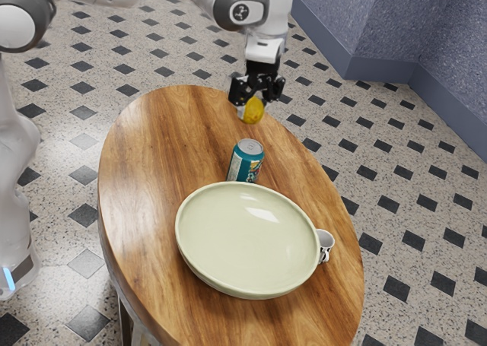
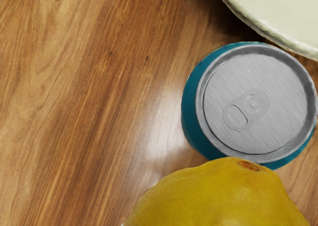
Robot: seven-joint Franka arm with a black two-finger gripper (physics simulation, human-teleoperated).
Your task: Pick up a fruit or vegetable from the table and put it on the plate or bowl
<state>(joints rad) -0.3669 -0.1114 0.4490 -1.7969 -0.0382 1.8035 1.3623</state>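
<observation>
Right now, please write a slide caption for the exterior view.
The gripper holds a yellow fruit over the wooden table, near a teal can and a pale plate.

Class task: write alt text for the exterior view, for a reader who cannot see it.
A white robot arm holds a yellow fruit between its black fingers, lifted above an oval wooden table. An upright teal can stands between the fruit and a large empty pale plate, which has a small white cup beside its rim.
</observation>
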